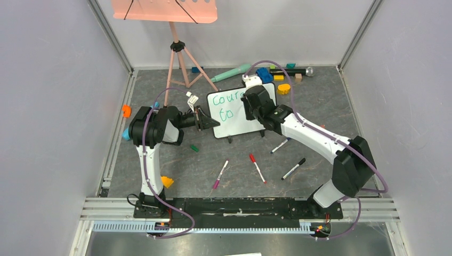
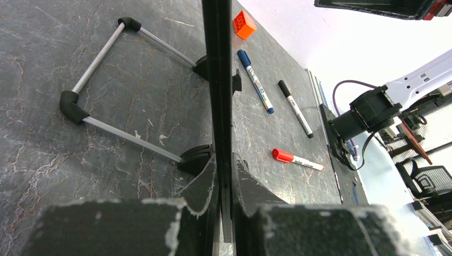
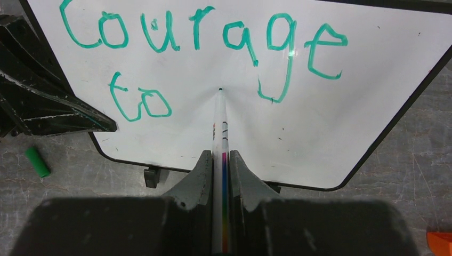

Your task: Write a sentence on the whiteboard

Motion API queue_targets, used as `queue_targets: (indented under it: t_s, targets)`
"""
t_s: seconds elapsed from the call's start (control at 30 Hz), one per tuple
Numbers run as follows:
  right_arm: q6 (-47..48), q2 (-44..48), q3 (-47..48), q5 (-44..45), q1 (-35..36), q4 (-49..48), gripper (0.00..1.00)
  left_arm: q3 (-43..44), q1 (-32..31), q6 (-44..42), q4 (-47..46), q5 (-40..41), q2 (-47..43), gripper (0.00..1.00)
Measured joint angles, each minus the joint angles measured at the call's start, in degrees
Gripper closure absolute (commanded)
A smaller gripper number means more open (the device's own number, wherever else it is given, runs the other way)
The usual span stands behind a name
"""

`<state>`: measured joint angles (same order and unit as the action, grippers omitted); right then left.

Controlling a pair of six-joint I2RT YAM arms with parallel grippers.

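From the near right corner, the right gripper (image 3: 221, 160) is clamped shut on a marker (image 3: 219, 125), whose long axis points straight away at the whiteboard (image 3: 341, 122). Its tip seems to touch the white face just right of "to", so the sentence (image 3: 202, 40) probably runs on rightward. The left gripper (image 2: 224, 173) pinches the board's left rim. The board stands upright past mid-table, toward the far edge.
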<state>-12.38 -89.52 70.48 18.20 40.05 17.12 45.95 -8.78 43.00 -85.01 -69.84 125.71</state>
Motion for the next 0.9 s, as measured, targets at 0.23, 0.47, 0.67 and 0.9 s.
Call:
queue_targets:
  t_s: [0.23,0.47,0.67,0.9]
  targets:
    - [0.13,-1.22,0.46,-0.39,-0.48,-0.17,1.0,0.0,0.0,0.0,0.02,-0.04,0.0,0.98]
    - [-0.07,-0.66,-1.29,-0.96,-0.48,-1.22,1.0,0.0,0.0,0.0,0.02,0.0,0.0,0.98]
    - [-0.37,0.96,-5.86,-2.58,-0.44,-1.46,1.0,0.0,0.0,0.0,0.02,0.0,0.0,0.98]
    - [-1.14,1.73,-7.74,-3.19,-0.42,-1.42,1.0,0.04,0.0,0.0,0.02,-0.09,0.0,0.98]
